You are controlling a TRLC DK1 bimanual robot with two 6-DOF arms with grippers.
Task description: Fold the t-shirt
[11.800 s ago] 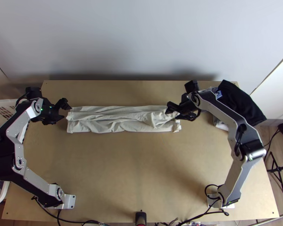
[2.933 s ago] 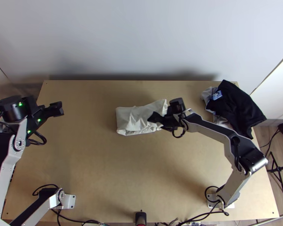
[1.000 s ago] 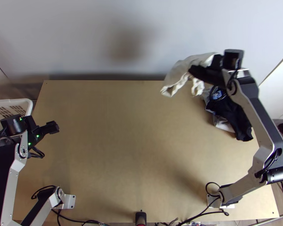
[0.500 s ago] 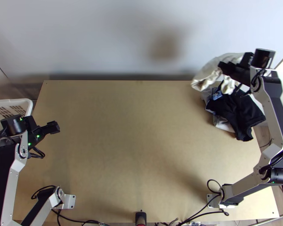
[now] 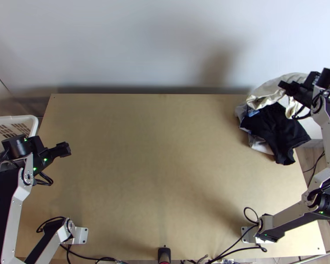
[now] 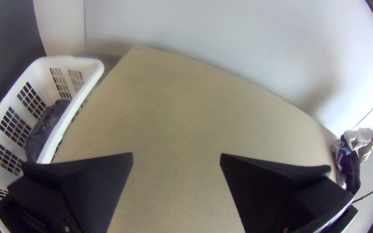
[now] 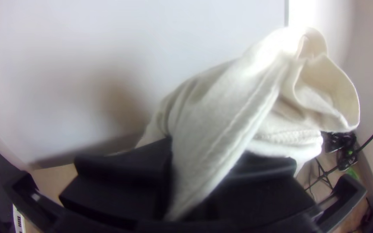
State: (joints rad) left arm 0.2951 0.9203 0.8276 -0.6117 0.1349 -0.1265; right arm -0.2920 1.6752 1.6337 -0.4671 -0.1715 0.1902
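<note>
My left gripper [image 5: 64, 149] is at the table's left side in the top view. In the left wrist view my left gripper [image 6: 177, 156] stands open over bare wood. At the far right corner, my right gripper [image 5: 286, 86] holds the cream t-shirt [image 5: 267, 91] up above a pile of clothes. The right wrist view has the t-shirt [image 7: 225, 116] pinched between the fingers of my right gripper [image 7: 191, 172], its folds hanging loosely to both sides.
Black and light clothes [image 5: 277, 132] lie piled on the table [image 5: 156, 176] at its right edge. A white basket [image 5: 26, 121] with dark cloth inside stands beyond the left edge. A wall [image 5: 156, 44] rises behind the table.
My right gripper took the folded t-shirt off the table's middle and carried it up and rightward over the clothes pile. My left arm drew back, then stayed nearly still.
</note>
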